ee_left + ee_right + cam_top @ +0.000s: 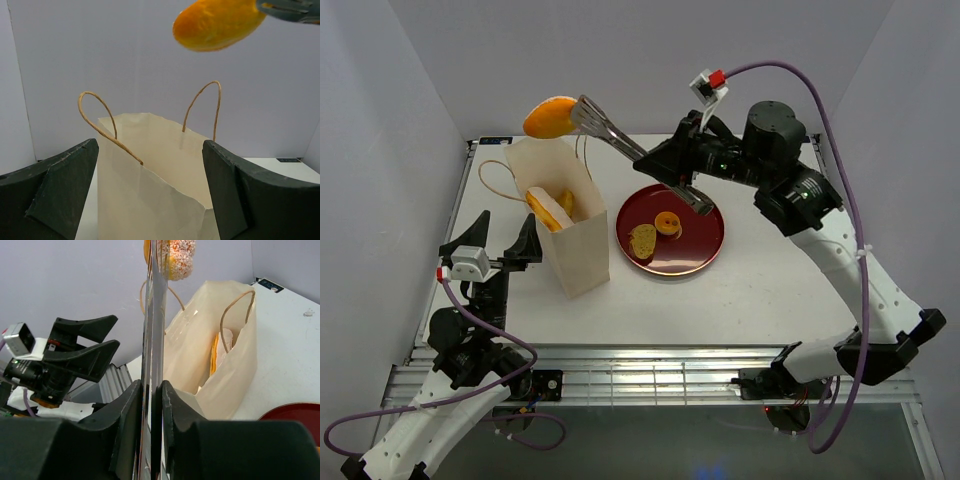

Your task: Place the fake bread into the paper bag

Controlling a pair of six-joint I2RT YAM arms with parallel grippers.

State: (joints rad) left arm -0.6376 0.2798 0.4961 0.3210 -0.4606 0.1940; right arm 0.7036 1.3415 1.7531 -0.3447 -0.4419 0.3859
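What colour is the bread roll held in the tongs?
Orange-yellow; the bread roll shows best in the left wrist view.

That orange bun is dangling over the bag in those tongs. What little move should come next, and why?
Probably lower the roll toward the mouth of the paper bag before letting go. The right gripper is shut on the tongs, which pinch the roll high above the bag, seemingly toward its far rim; a drop from there might miss. The left gripper stands open beside the bag.
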